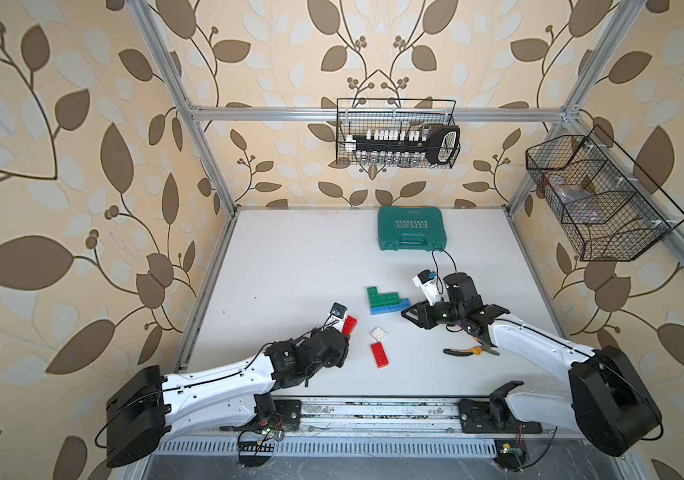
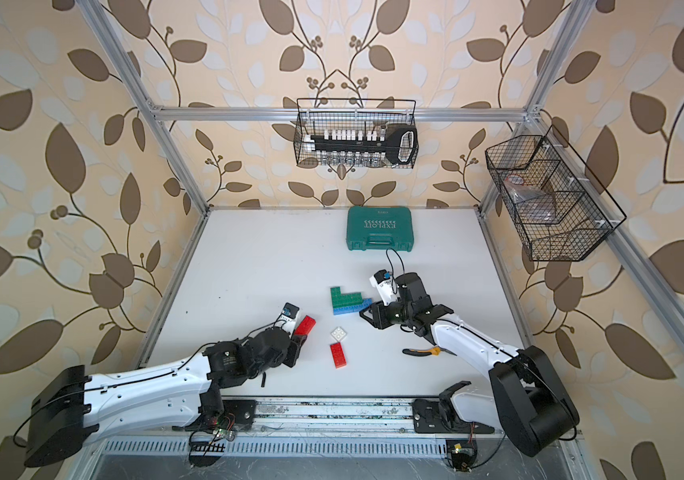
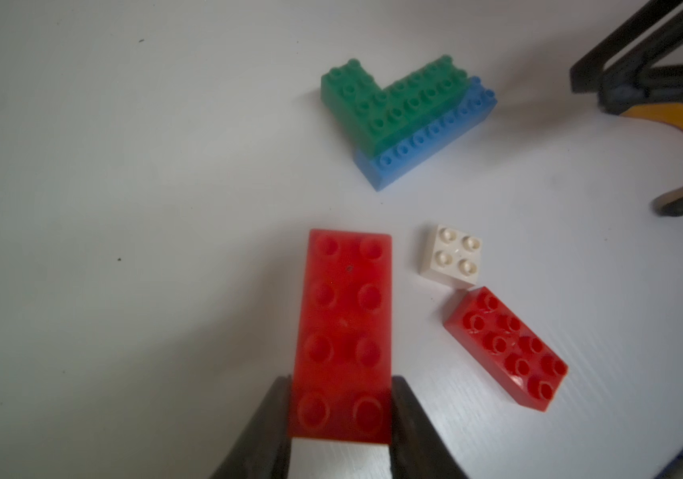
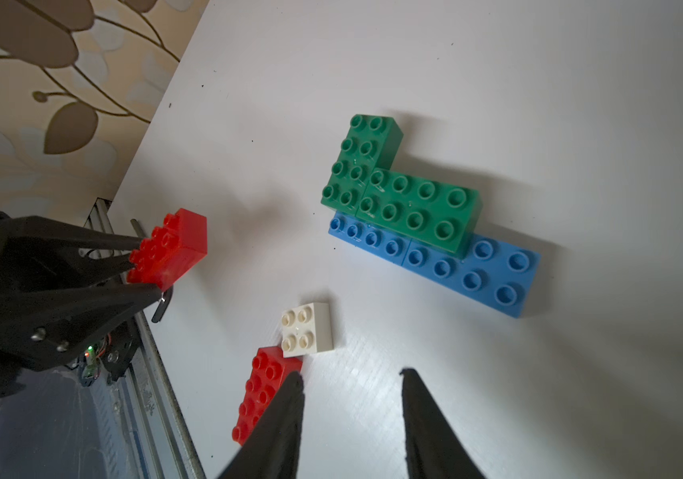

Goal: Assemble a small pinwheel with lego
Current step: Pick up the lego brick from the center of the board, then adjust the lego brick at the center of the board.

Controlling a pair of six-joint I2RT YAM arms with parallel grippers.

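1. Closest to the left wrist camera, the left tool [image 3: 341, 387] is clamped across the narrow width of the held red brick [image 3: 348, 315]. It grips only the near end, so most of the brick's length juts forward, free to be pressed onto studs. Beyond lie the white square brick [image 3: 451, 257] and, just beside it and perhaps touching at a corner, the second red brick [image 3: 505, 348]. Farther off sits the green-and-blue cluster [image 3: 406, 116], which is as far as the pinwheel has got.

2. From the right wrist, the right tool [image 4: 351, 373] has its jaws standing apart with nothing between them, over bare desk [image 4: 497, 83] near the two loose bricks. I judge it is waiting to steady the cluster or take the next piece. In the cluster, two green bricks form an L on top of two blue ones laid end to end, leaving the blue row's outer studs exposed.

3. In both top views the cluster [image 1: 386, 301] lies mid-desk with the right tool [image 1: 408, 313] just beside its right end, and the left tool [image 2: 296, 338] carries its brick nearer the left front. A teal case [image 1: 410, 228] at the back and pliers [image 1: 471, 352] under the right arm lie apart from the work. Both reds and the white centre are not yet attached, so I'd put the task around halfway. Seating the held brick will call for careful stud alignment.
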